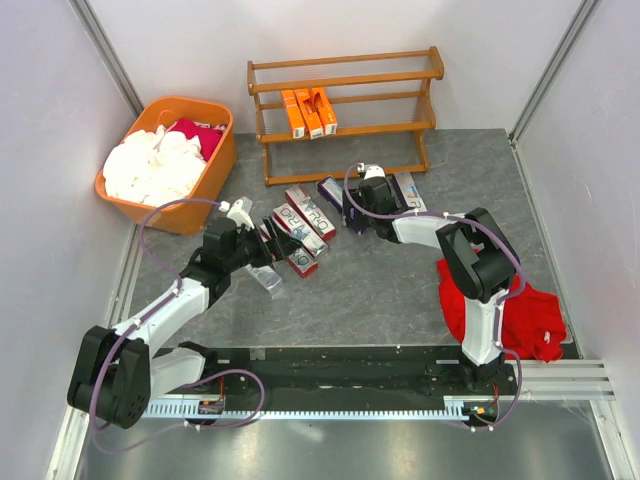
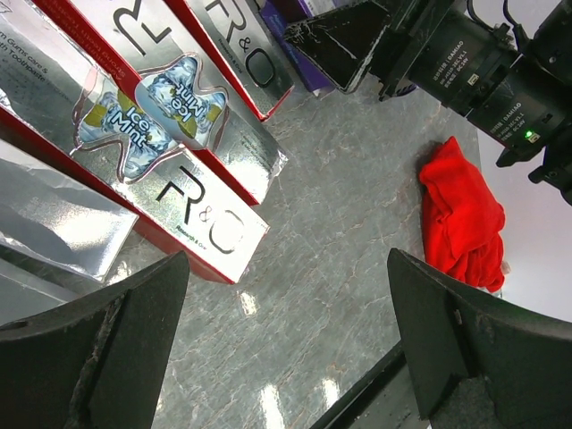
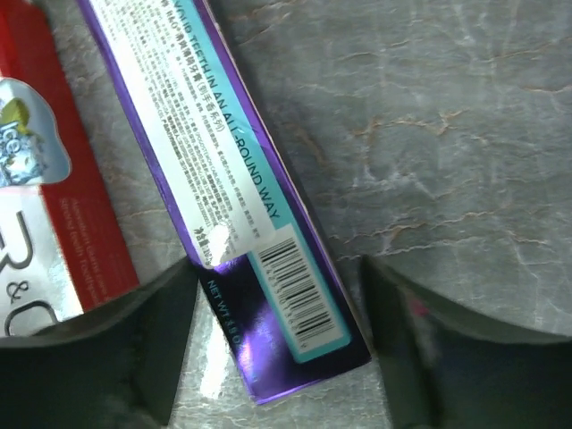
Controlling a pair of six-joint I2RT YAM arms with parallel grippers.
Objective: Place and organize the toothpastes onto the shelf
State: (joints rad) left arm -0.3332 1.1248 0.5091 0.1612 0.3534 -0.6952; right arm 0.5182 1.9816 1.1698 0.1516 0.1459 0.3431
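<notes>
Bright even light, glare on foil carton [image 2: 54, 214], soft shadows, blurred foregrounds

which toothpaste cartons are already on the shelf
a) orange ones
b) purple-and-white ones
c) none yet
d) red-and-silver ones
a: three orange cartons sit side by side on the shelf, while the red-and-silver ones and the purple one lie on the table.
</notes>
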